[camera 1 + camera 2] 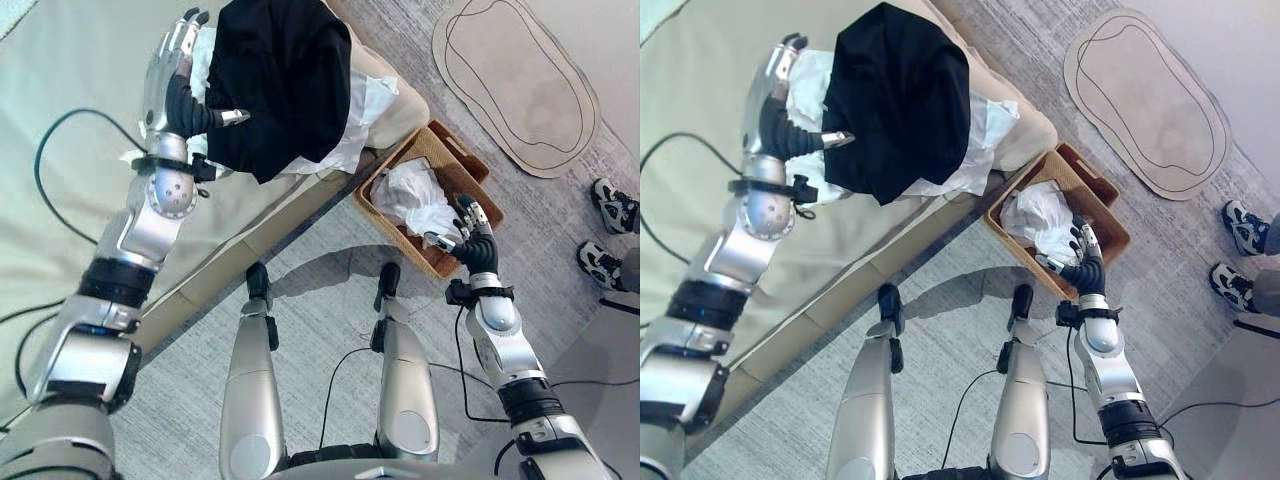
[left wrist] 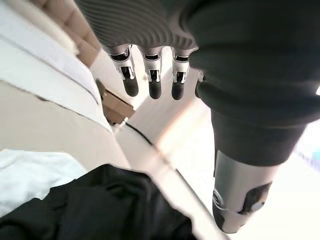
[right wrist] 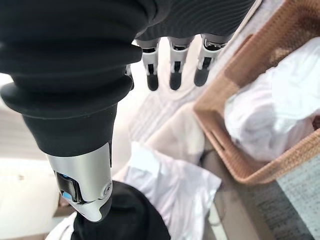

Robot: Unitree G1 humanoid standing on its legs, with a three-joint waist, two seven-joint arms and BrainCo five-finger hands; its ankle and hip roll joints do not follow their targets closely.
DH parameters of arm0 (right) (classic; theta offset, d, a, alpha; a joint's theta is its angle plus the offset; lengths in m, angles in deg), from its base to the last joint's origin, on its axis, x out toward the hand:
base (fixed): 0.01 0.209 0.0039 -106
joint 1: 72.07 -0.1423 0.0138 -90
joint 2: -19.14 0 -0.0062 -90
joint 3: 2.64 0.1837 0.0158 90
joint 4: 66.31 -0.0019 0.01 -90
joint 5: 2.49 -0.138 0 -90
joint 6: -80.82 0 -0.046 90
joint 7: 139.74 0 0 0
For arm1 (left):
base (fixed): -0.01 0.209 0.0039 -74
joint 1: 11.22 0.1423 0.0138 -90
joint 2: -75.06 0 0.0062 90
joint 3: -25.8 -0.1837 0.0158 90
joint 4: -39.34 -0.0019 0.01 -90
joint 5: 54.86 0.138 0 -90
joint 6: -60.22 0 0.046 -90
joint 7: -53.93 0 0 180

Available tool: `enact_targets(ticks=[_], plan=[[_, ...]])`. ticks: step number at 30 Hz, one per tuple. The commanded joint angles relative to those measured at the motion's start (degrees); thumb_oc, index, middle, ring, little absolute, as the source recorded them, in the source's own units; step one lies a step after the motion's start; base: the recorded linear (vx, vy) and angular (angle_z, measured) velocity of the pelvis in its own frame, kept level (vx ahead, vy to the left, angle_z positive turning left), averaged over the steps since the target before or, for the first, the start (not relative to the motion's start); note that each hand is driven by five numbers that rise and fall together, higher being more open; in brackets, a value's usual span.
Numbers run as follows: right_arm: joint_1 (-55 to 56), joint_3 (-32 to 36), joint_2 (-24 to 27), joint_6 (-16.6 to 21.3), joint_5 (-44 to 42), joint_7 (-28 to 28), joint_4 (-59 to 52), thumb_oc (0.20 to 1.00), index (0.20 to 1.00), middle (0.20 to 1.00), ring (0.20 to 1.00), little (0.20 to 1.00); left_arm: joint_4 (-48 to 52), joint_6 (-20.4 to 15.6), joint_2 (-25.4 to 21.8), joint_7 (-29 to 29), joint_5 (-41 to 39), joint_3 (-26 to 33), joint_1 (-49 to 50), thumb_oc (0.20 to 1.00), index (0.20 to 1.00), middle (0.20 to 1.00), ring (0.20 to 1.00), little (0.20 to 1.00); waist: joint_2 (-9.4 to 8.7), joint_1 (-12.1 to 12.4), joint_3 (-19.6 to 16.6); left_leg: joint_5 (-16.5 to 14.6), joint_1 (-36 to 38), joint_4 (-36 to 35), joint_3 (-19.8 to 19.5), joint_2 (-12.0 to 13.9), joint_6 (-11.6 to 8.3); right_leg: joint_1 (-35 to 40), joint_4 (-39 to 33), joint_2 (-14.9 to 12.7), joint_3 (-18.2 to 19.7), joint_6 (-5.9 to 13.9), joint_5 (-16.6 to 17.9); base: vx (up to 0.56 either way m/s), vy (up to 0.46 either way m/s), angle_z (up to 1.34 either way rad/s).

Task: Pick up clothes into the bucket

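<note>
Left eye view: wicker basket on the grey carpet beside the sofa, containing a crumpled white garment. Black garment lies on the sofa's end over a white garment. Left hand moves in the air beside the black garment, fingers straight, thumb clear of the cloth, nothing gripped. Right hand hovers at the basket's near rim, fingers loosely spread, empty. Oval rug and a person's shoes lie beyond. Right wrist view adds the basket's side handle slot.
</note>
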Motion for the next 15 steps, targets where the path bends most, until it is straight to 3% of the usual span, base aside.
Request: enact_targets(ticks=[1, 5, 7, 15], plan=[[0.57, -0.43, 3.77, 2.67, 0.20, -0.42, -2.41, 1.000, 1.000, 1.000, 1.000, 1.000, -4.91, 1.83, -3.68, -2.17, 5.81, 0.13, -3.67, 1.000, 1.000, 1.000, 1.000, 1.000, 0.19, -0.74, -2.79, -0.63, -2.24, 1.76, 1.58, -0.78, 2.06, -1.53, 9.69, -0.70, -0.07, 2.28, -6.12, -0.06, 0.067, -0.20], [0.22, -0.02, 4.35, 2.75, 0.13, -0.81, -3.50, 1.000, 1.000, 1.000, 1.000, 1.000, -5.27, 2.40, -5.35, -2.04, 6.02, 0.07, -4.37, 1.000, 1.000, 1.000, 1.000, 1.000, 0.13, -1.13, -1.58, -2.94, -6.96, 8.04, 1.59, -0.41, 2.47, -6.55, 15.94, -0.46, 1.51, 1.71, -8.26, -0.04, 0.039, -0.16], [-0.24, 0.48, 4.87, 2.79, 0.55, -1.04, -4.03, 1.000, 1.000, 1.000, 1.000, 1.000, -5.64, 3.32, -6.60, -2.23, 6.90, 0.45, -4.39, 1.000, 1.000, 1.000, 1.000, 1.000, 0.41, -1.45, -0.83, -5.63, -10.87, 12.19, 1.29, 0.14, 2.30, -10.63, 19.84, -0.09, 2.45, 1.88, -10.50, 0.03, 0.031, -0.09], [0.63, 2.90, 6.28, 3.14, 0.53, -1.91, -5.86, 1.000, 1.000, 1.000, 1.000, 1.000, -9.39, 6.38, -9.92, -3.58, 9.41, -1.06, -9.17, 1.000, 1.000, 1.000, 1.000, 1.000, 0.38, -2.74, -0.11, -6.26, -20.47, 15.76, 0.93, 0.53, 2.51, -20.76, 23.68, -0.29, 3.67, 2.10, -10.76, 0.01, 0.020, -0.05]])
